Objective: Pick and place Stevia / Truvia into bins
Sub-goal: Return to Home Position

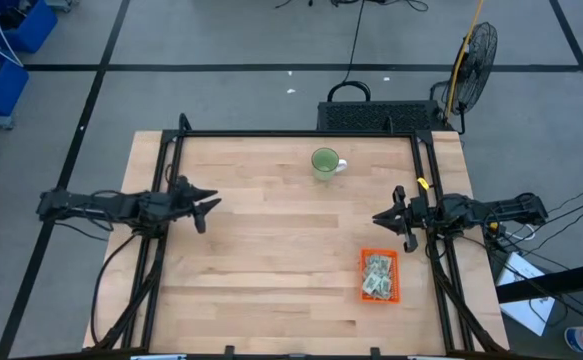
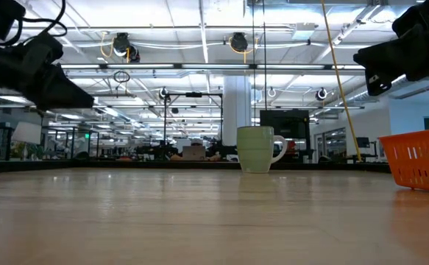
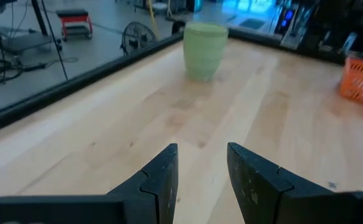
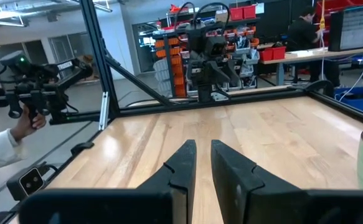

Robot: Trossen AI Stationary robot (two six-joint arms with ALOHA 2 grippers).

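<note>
The orange tray (image 1: 379, 292) stands near the table's right edge, toward the near side, and several pale green and white sachets (image 1: 376, 274) lie in it. It also shows in the low view (image 2: 424, 158) and the left wrist view (image 3: 360, 79). I see no sachets on the bare table. My left gripper (image 1: 214, 205) hovers over the table's left part, open and empty (image 3: 203, 158). My right gripper (image 1: 376, 217) hovers just beyond the tray's far end, empty, its fingers shut to a narrow slit (image 4: 203, 152).
A round green mug (image 1: 324, 162) stands upright toward the table's far edge, between the two arms, its handle to the right (image 2: 258, 149). A black frame (image 1: 301, 134) runs along the table's edges. A person's hand (image 4: 25, 124) holds a device beyond the table.
</note>
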